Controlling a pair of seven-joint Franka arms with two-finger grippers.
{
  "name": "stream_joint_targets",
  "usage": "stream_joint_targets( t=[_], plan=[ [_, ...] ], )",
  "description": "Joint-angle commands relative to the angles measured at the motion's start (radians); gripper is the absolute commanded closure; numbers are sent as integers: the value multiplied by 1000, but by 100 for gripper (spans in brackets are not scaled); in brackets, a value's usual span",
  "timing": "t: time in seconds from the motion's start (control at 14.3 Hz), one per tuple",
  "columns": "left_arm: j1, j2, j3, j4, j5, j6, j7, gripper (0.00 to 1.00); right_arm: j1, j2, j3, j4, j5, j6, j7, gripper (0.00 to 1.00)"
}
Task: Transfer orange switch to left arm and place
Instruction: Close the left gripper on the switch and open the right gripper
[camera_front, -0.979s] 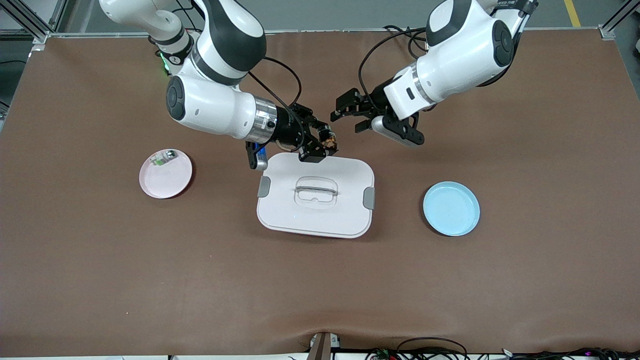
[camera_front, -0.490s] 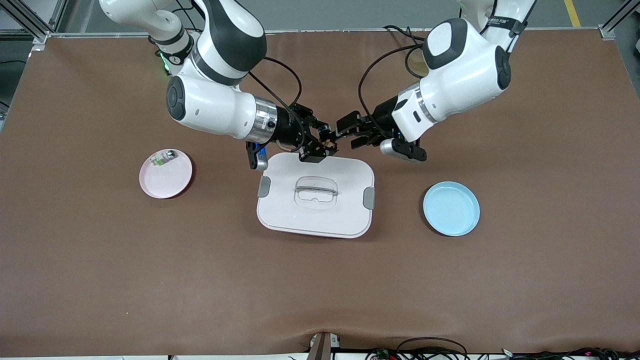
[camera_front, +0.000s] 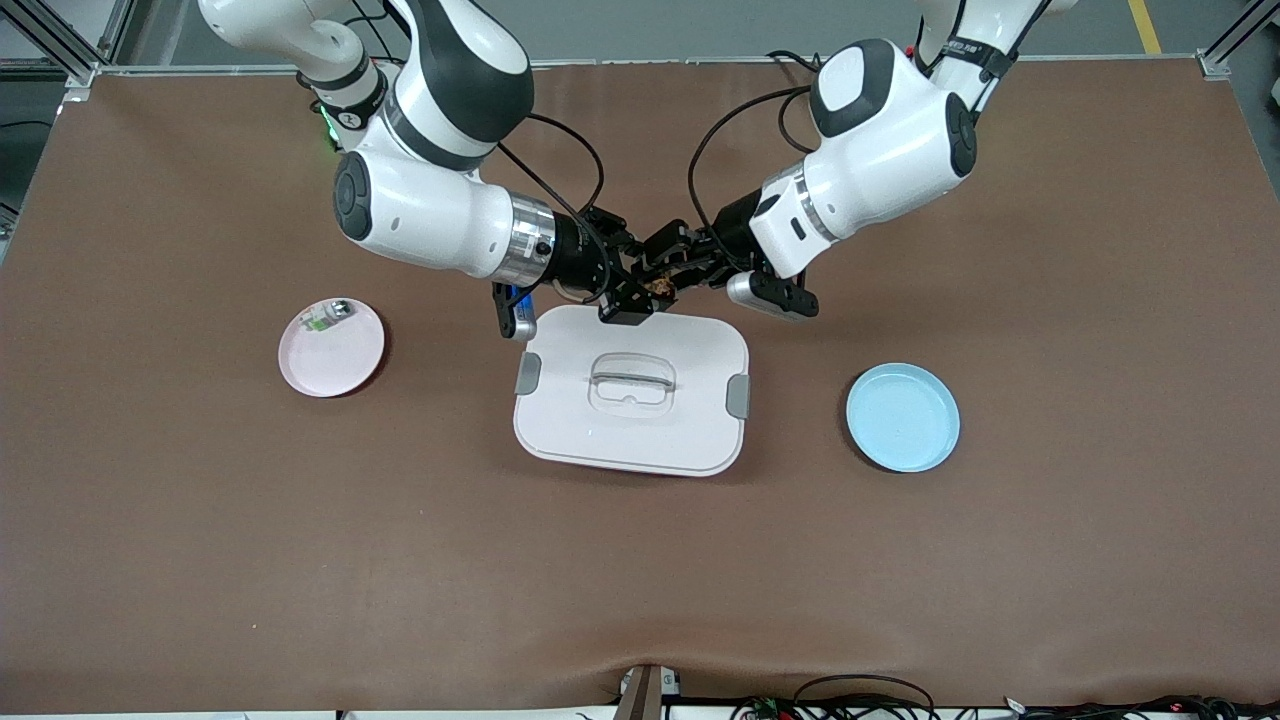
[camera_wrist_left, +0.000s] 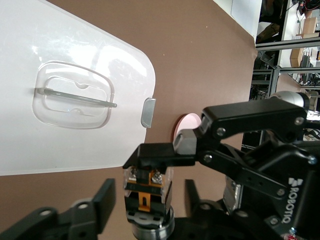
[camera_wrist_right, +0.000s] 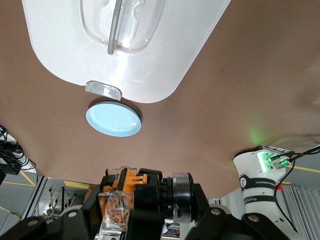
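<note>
Orange switch (camera_front: 659, 287), pinched by right pincer (camera_front: 645, 292), left pincer (camera_front: 672, 262) spread beside, over box (camera_front: 632, 400) edge.

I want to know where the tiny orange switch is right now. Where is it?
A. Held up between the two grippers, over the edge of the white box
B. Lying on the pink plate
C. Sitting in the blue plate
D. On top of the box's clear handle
A: the orange switch is pinched in the right gripper, with the left gripper meeting it over the box edge; it lies on neither plate.
</note>
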Motion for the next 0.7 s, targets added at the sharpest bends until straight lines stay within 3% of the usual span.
stream_joint_targets(
  t=[0.0,0.14,0.42,0.56,0.63],
  plan=[
    [-2,12,-5,11,-22,22,14,77,14,14,-11,27,13,-1,20,63],
    [0,14,-5,16,-22,22,14,100,13,14,-11,27,13,-3,20,63],
    [0,20,-5,19,-18,24,14,100,13,14,-11,27,11,-3,20,58],
    [4,16,-5,18,-9,22,11,100,13,14,-11,27,11,-3,20,35],
    [5,12,-3,18,-7,22,13,100,13,14,-11,25,11,-3,20,7]
  ],
)
